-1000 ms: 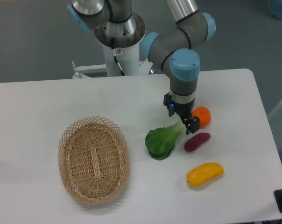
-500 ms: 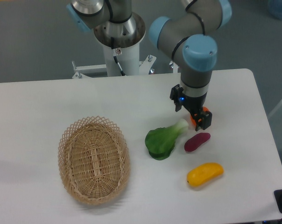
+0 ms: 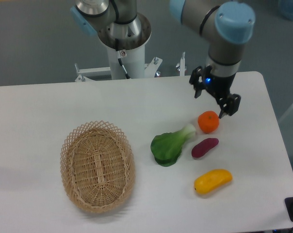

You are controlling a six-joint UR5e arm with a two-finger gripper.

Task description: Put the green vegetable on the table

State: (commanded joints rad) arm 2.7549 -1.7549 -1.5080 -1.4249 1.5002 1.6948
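The green vegetable (image 3: 170, 145), a toy bok choy with a dark-green leaf and a pale stem, lies flat on the white table (image 3: 49, 107), right of the basket. My gripper (image 3: 214, 99) is open and empty. It hangs above the table, up and to the right of the vegetable, clear of it and behind the orange fruit.
A woven wicker basket (image 3: 97, 166) stands empty at the left. An orange fruit (image 3: 208, 122), a purple oblong piece (image 3: 204, 147) and a yellow oblong piece (image 3: 213, 181) lie close to the right of the vegetable. The arm's base (image 3: 123, 34) stands at the back.
My gripper has let go of the vegetable's stem, and has risen and moved to the back right. The vegetable stays on the table. The orange fruit is now uncovered.
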